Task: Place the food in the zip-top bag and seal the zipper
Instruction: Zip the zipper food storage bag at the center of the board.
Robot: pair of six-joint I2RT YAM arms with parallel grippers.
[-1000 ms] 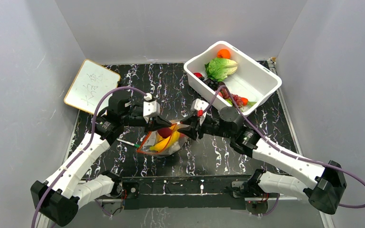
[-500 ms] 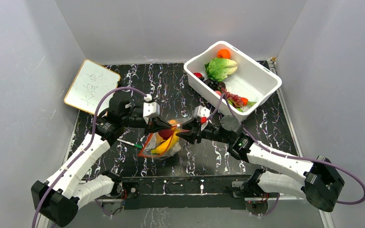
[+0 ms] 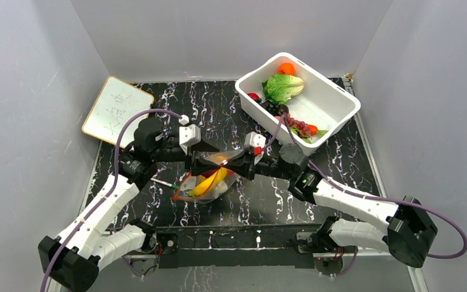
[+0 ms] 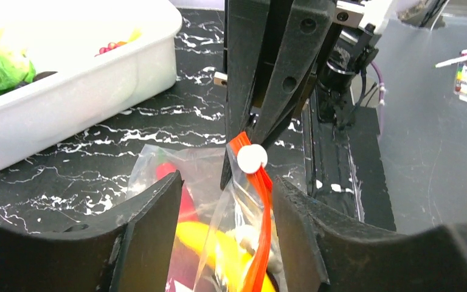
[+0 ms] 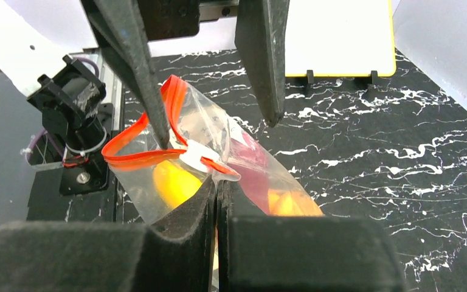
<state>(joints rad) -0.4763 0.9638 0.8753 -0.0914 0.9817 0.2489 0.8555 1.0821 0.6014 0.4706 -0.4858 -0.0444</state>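
The zip-top bag stands on the black marbled table between both arms, clear and crinkly. Food shows inside it: a yellow piece, a red one, purple and orange. The red-orange zipper loops partly apart, and its white slider sits at the end nearest my right arm. My right gripper is shut on the bag's top corner just below that slider. My left gripper is open, its fingers straddling the bag's rim without pinching it.
A white tub at the back right holds a lettuce, an orange piece and grapes. A small whiteboard lies at the back left. A green-and-white pen lies just left of the bag.
My left gripper has opened and let go of the bag's rim. My right gripper has moved left and closed on the bag's corner by the slider.
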